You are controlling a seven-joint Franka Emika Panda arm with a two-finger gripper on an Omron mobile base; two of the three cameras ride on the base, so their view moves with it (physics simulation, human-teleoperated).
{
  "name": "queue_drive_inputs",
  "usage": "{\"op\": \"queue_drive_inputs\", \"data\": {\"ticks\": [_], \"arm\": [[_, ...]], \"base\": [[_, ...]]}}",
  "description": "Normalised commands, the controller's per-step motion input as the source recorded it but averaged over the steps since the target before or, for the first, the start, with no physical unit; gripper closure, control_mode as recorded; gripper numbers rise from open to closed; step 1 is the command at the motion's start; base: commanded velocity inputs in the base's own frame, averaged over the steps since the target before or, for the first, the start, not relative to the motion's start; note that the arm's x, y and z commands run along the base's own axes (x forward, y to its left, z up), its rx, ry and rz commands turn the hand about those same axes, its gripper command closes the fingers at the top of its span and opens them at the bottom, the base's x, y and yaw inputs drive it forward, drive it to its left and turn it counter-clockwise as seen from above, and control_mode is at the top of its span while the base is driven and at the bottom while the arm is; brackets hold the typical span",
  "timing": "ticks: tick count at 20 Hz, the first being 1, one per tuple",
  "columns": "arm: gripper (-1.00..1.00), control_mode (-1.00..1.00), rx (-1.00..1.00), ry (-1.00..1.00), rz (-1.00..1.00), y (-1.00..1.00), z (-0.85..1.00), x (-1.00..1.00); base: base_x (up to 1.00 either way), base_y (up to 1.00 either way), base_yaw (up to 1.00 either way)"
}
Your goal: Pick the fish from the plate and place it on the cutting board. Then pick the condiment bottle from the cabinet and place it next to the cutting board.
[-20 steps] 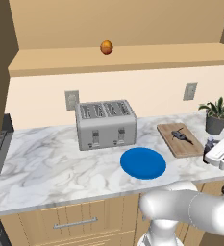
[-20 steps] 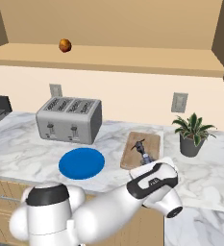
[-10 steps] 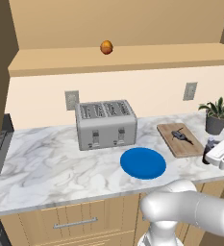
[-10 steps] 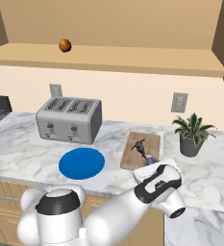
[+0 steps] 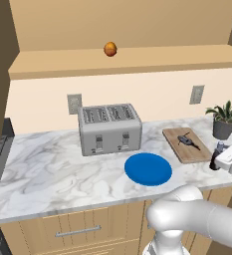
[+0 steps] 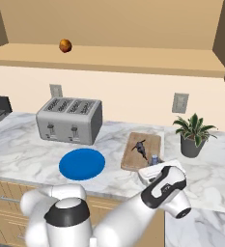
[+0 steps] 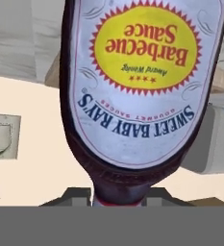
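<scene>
My gripper point(image 6: 156, 170) is shut on the condiment bottle point(image 7: 142, 86), whose yellow barbecue label reads upside down in the hand view. From the base, just its bluish cap point(image 6: 154, 158) pokes out above the white hand, by the near right corner of the cutting board point(image 6: 133, 157). The dark grey fish point(image 6: 141, 147) lies on that board. The blue plate point(image 6: 82, 163) sits bare to the board's left. In the left base view the gripper point(image 5: 226, 158) hangs right of the cutting board point(image 5: 179, 149), with the fish point(image 5: 188, 141) on it and the plate point(image 5: 148, 169) nearby. The cabinet shelf point(image 5: 162, 57) runs above.
A silver toaster point(image 5: 109, 128) stands behind the plate. A potted plant point(image 6: 193, 132) is right of the board, close to the hand. A round orange fruit point(image 5: 110, 48) rests on the shelf. Wall outlets point(image 5: 196, 94) sit above the counter.
The hand with the bottle has stayed beside the board's near right corner, hardly shifting. The arm's lower links have swung a little towards the right.
</scene>
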Motion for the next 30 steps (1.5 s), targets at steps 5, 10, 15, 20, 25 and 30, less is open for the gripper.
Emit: {"op": "queue_drive_inputs", "data": {"ticks": [5, 10, 15, 20, 25, 30], "arm": [[1.0, -1.0, 0.01, 0.0, 0.0, -0.08, -0.31, 0.07], [1.0, -1.0, 0.0, 0.0, 0.01, -0.01, -0.33, 0.01], [1.0, -1.0, 0.0, 0.0, 0.01, 0.0, -0.44, 0.0], [1.0, -1.0, 0.0, 0.0, 0.01, 0.0, -0.48, 0.0], [1.0, -1.0, 0.0, 0.0, 0.01, 0.0, -0.39, 0.0], [1.0, -1.0, 0.0, 0.0, 0.01, 0.0, -0.39, 0.0]], "base": [[0.0, 0.0, 0.0], [0.0, 0.0, 0.0], [0.0, 0.0, 0.0], [0.0, 0.0, 0.0], [0.0, 0.0, 0.0], [0.0, 0.0, 0.0]]}}
